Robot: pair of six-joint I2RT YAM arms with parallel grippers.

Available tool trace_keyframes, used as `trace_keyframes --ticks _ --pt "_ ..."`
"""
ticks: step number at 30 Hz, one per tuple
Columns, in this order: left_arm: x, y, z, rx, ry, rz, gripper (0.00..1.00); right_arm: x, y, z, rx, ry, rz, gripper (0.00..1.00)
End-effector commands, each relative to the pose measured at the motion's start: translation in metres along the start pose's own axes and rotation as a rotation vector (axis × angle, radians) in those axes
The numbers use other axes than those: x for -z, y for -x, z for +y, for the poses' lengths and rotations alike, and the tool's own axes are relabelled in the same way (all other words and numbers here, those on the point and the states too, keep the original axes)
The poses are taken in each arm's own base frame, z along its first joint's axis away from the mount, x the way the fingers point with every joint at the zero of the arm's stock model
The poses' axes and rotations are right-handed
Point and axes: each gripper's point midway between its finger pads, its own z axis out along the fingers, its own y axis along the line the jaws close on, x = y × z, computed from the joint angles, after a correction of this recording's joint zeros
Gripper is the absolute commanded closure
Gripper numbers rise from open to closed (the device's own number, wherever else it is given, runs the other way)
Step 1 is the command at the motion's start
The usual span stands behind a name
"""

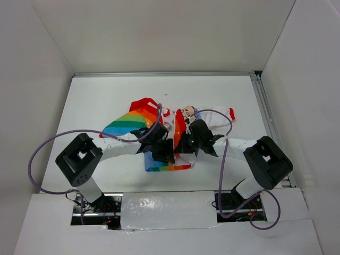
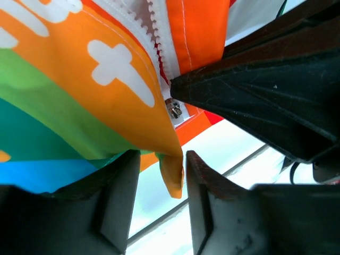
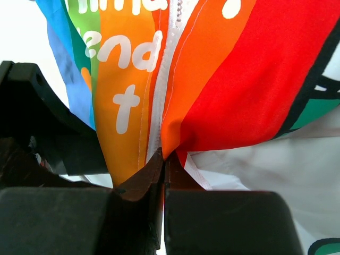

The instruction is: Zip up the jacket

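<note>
Partly legible, white "end" on jacket, R hand pinching hem

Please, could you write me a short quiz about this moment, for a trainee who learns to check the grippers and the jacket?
1. True or false: the right gripper is shut on the fabric of the jacket.
2. In the left wrist view, what hangs between the fingers of the left gripper? A) an orange corner of the hem; B) a shoelace; C) a paper label.
3. Fill in: the zipper tape is ___ in colour.
Key: 1 true; 2 A; 3 white.
</note>
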Motion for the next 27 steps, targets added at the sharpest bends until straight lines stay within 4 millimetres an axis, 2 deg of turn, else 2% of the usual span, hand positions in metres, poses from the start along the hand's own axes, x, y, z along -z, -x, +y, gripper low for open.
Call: trace_keyframes --ticks 1,6,10,12,15,16,20,23,25,26,27 --pt "0.012 0.009 -0.009 -0.02 -0.003 -0.046 0.44 0.0 0.014 0.014 0.031 0.03 -0.03 1.0" --pt "0.014 0.012 -0.007 -0.007 0.015 -0.061 0.48 0.001 0.013 0.013 0.034 0.026 -0.03 1.0" --pt "0.016 0.012 -0.009 -0.012 -0.002 -0.066 0.63 0.001 0.013 0.012 0.036 0.018 -0.028 1.0" --pt "0.014 0.009 -0.01 -0.02 -0.017 -0.052 0.66 0.001 0.013 0.013 0.034 0.02 -0.028 1.0" --pt "0.01 0.004 -0.013 -0.041 -0.045 -0.026 0.88 0.001 0.013 0.016 0.036 0.033 -0.027 1.0" --pt "0.01 0.004 -0.014 -0.047 -0.048 -0.026 1.0 0.002 0.014 0.017 0.038 0.036 -0.028 1.0" --pt "0.014 0.005 -0.02 -0.063 -0.077 -0.035 1.0 0.003 0.014 0.017 0.041 0.036 -0.028 1.0" --pt "0.028 0.012 -0.032 -0.069 -0.114 -0.084 1.0 0.009 0.014 0.021 0.052 0.059 -0.038 1.0" --pt "0.045 0.025 -0.042 -0.057 -0.12 -0.141 1.0 0.019 0.016 0.027 0.067 0.097 -0.066 1.0" --pt "0.057 0.032 -0.047 -0.038 -0.128 -0.177 1.0 0.029 0.024 0.04 0.099 0.144 -0.11 1.0" --pt "0.065 0.037 -0.05 -0.036 -0.135 -0.204 1.0 0.034 0.017 0.038 0.107 0.159 -0.112 1.0"
